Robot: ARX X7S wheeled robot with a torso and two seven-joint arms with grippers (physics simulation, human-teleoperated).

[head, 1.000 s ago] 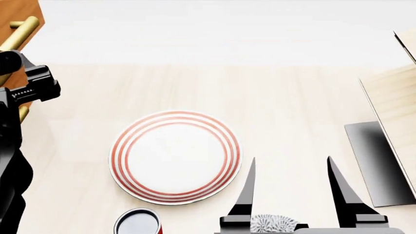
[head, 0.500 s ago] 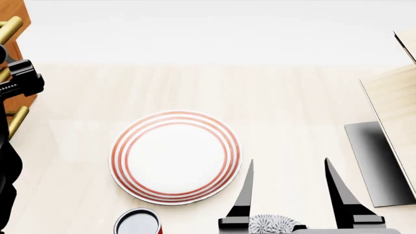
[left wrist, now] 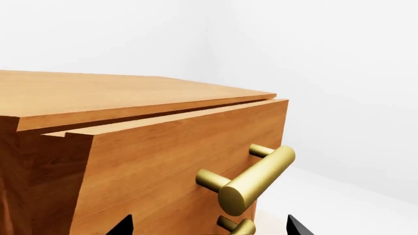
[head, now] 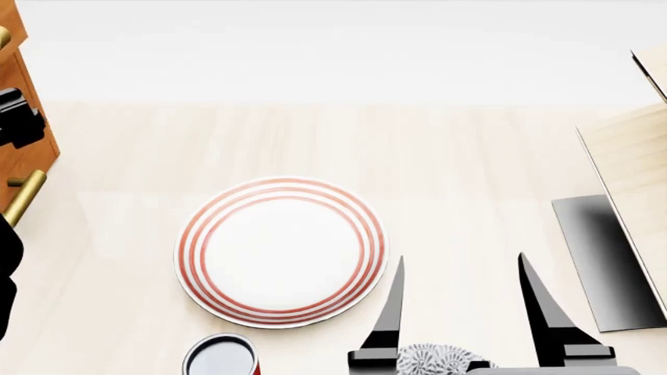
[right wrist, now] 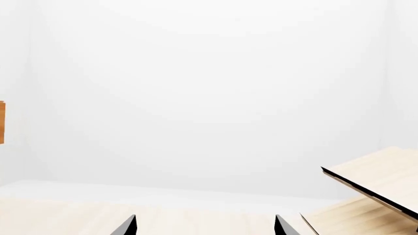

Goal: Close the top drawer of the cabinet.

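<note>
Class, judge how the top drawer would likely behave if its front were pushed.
The top drawer looks like rigid wood, so it probably slides in straight rather than flexing. Its brass handle looks smooth and round, so a push there may slip.

I see a white plate point(head: 281, 250) with 3 red rings lying flat on the pale wood table point(head: 469, 156), about midway across. Near the table's front edge, just below the plate's left side and apart from it, stands a red can point(head: 221, 358) with a silvery top, cut off by my view's edge. At the right I have a pale plywood rack point(head: 638, 164) on a dark base point(head: 604, 262), well apart from the plate; its slanted board point(right wrist: 385, 178) also shows in the right wrist view
</note>
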